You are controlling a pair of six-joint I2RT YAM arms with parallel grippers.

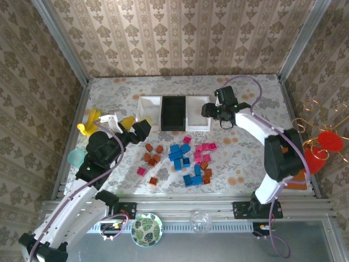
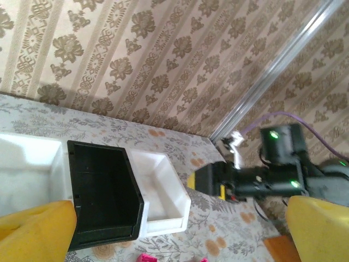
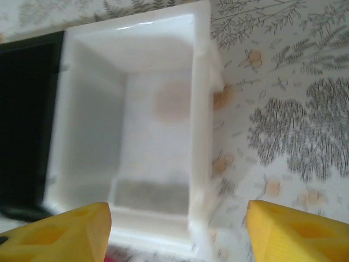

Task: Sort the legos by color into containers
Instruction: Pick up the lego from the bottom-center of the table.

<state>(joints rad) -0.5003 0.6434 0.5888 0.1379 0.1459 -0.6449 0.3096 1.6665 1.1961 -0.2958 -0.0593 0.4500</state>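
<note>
Three containers stand in a row at the back: a white tray (image 1: pixel 148 111), a black tray (image 1: pixel 174 113) and a second white tray (image 1: pixel 197 103). Blue legos (image 1: pixel 180 154), pink legos (image 1: pixel 202 148) and orange-brown legos (image 1: pixel 152 157) lie loose in front of them. My right gripper (image 1: pixel 210 112) hovers open over the right white tray (image 3: pixel 158 136), nothing between its yellow fingers (image 3: pixel 297 232); a faint pinkish blur (image 3: pixel 173 103) shows on the tray floor. My left gripper (image 1: pixel 143 127) hangs wide open and empty near the left white tray's front, looking across the black tray (image 2: pixel 103 191).
A yellow banana (image 1: pixel 90 123) and a teal cup (image 1: pixel 76 157) sit at the table's left edge. A leaf-patterned plate (image 1: pixel 146 229) and a clear ball (image 1: pixel 200 220) lie in front of the rail. An orange block (image 1: pixel 297 183) and red ornaments (image 1: pixel 327 142) are at the right.
</note>
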